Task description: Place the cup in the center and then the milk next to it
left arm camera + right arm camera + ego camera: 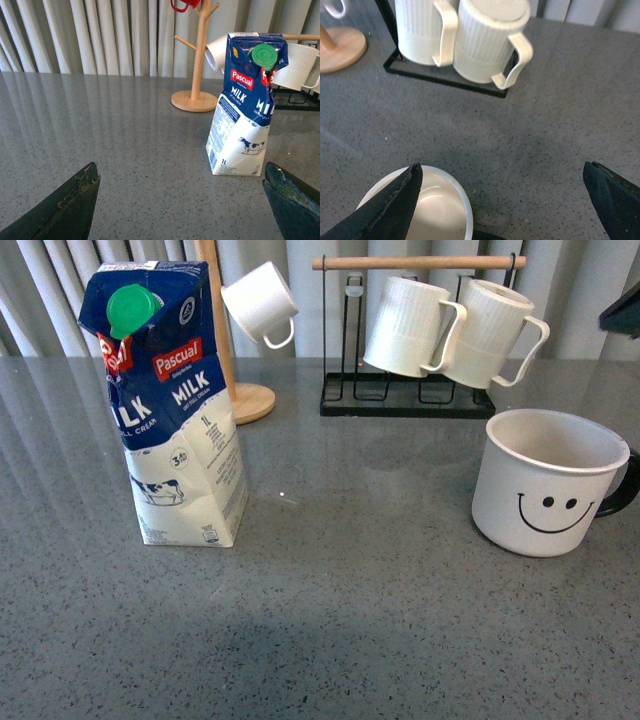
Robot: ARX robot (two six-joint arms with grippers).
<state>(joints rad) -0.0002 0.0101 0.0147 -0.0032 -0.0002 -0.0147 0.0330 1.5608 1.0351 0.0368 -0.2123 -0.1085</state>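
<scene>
Hovering over cup [440, 212], right fingers [390, 210] spread wide

The front camera is looking out from the robot's body, slightly downward across the grey table [330, 640] toward the curtain [40, 300], with the milk carton [175, 410] on the left and the cup [545, 485] on the right. The left wrist camera is sitting low, facing the milk carton [245, 110] and the wooden mug tree [200, 60], both shared with the front view. The right wrist camera is peering steeply down, close over the cup [462, 195], sharing it and the ribbed mugs [490, 45] with the front view.
</scene>
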